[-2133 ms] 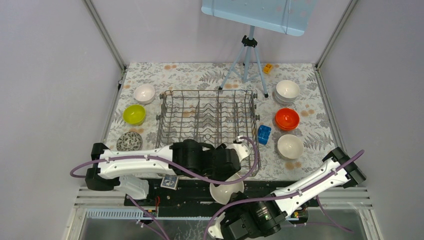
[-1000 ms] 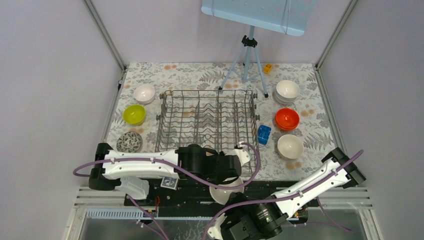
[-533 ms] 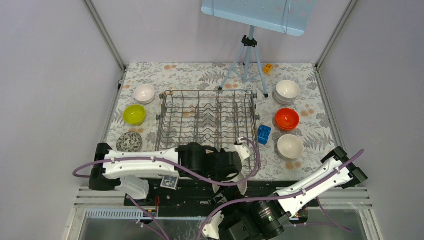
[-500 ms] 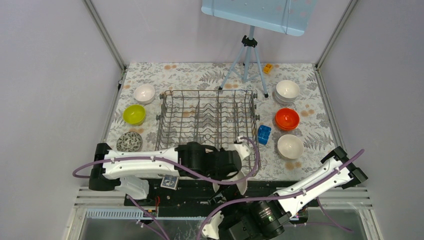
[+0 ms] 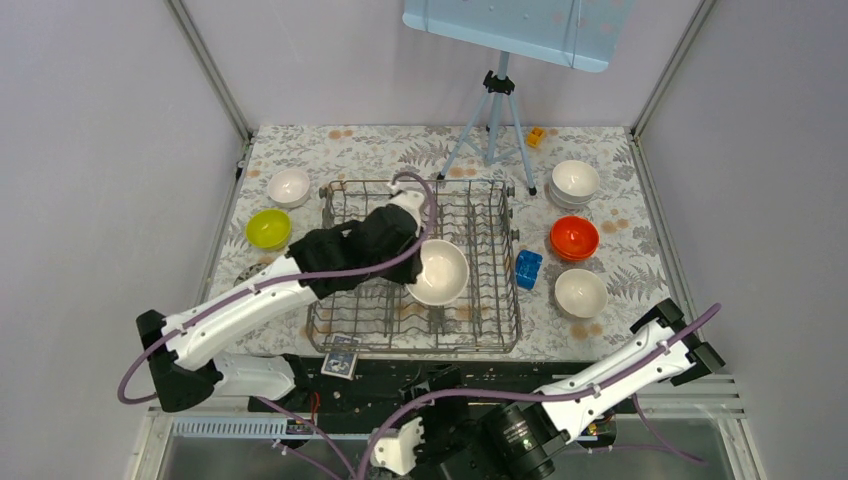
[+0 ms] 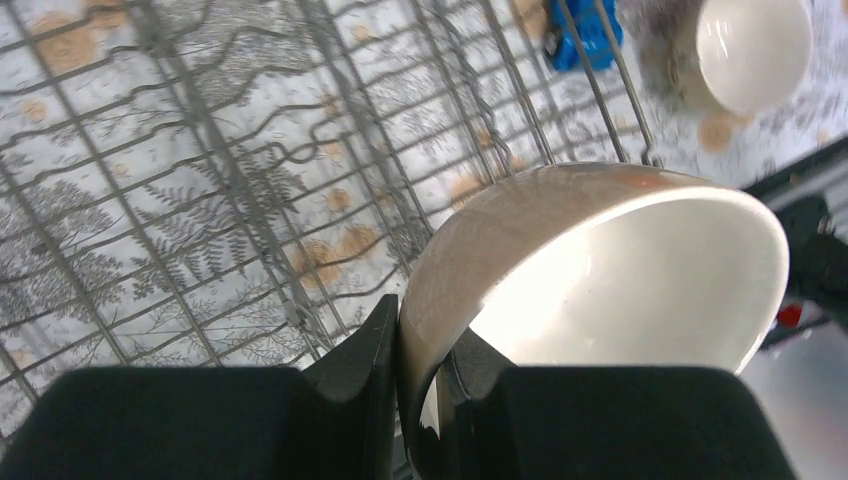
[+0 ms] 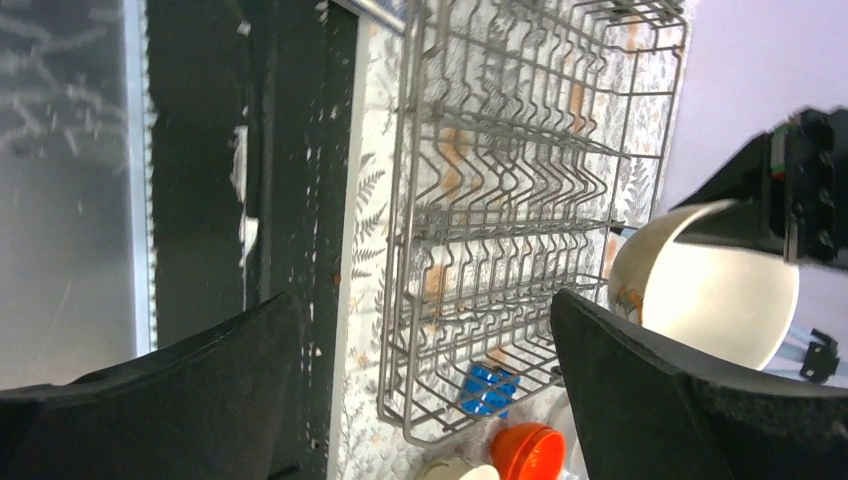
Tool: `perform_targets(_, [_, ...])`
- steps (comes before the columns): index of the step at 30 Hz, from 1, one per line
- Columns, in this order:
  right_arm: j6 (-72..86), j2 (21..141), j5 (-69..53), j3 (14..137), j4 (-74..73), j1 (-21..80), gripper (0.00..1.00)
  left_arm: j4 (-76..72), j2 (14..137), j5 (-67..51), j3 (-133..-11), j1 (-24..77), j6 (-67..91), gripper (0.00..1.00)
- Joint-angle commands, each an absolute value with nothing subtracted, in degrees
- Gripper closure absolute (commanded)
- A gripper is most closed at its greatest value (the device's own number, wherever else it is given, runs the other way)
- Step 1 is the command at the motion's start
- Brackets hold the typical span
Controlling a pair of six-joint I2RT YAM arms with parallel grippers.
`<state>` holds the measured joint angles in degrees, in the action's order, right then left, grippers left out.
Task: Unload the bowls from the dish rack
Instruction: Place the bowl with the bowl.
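Observation:
My left gripper (image 6: pixel 420 335) is shut on the rim of a beige-white bowl (image 6: pixel 600 270), one finger inside and one outside. It holds that bowl (image 5: pixel 441 272) tilted over the right-middle rows of the grey wire dish rack (image 5: pixel 350 200), and the left gripper (image 5: pixel 413 266) reaches in from the left. No other bowl shows among the tines. My right gripper (image 7: pixel 425 297) stands wide open and empty below the table's near edge, facing the dish rack (image 7: pixel 500 180) and the held bowl (image 7: pixel 710 295).
On the mat left of the rack are a white bowl (image 5: pixel 289 186), a lime bowl (image 5: pixel 268 228) and a patterned bowl (image 5: pixel 259 283). To the right are stacked white bowls (image 5: pixel 575 180), an orange bowl (image 5: pixel 574 237), a white bowl (image 5: pixel 580 292) and a blue block (image 5: pixel 527 268). A tripod (image 5: pixel 492 120) stands behind.
The left arm has swung from the table's near edge up over the rack, carrying the bowl. The right gripper has opened, let go of the bowl and moved up and slightly left.

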<state>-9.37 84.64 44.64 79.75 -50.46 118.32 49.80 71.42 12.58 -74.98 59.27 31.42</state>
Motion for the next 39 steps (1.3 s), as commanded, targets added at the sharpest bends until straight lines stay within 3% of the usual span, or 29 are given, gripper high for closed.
perform_targets(1, [0.30,85.12,50.25,86.33,-47.24,113.69,0.00,43.38,66.43,13.75,-73.74,53.71,37.18,1.00])
perform_targets(8, [9.39,76.42,41.55,91.34,-38.31,95.48,0.00,43.32,61.48,16.51,-70.34,46.05,44.57,1.00])
perform_targets(15, [27.37,69.18,33.37,87.68,-32.82,76.41,0.01,45.38,59.04,18.15,-68.39,45.13,51.54,1.00])
perform_targets(19, [37.55,67.70,21.75,82.78,-31.68,63.78,0.10,47.91,58.45,18.58,-67.67,45.16,56.25,1.00])
perform_targets(21, [40.41,67.11,15.93,79.42,-29.02,59.44,0.19,49.91,58.36,18.75,-67.48,45.15,58.86,1.00])
perform_targets(25, [41.01,69.18,12.36,77.52,-27.26,58.20,0.33,53.45,58.44,18.21,-66.56,45.10,64.64,1.00])
perform_targets(32, [37.89,75.50,9.55,80.19,-28.99,58.23,0.37,56.51,58.69,16.70,-64.87,45.16,70.72,1.00])
perform_targets(39, [33.86,81.67,11.87,83.71,-34.32,58.27,0.50,58.63,59.20,16.85,-65.28,45.18,72.31,1.00])
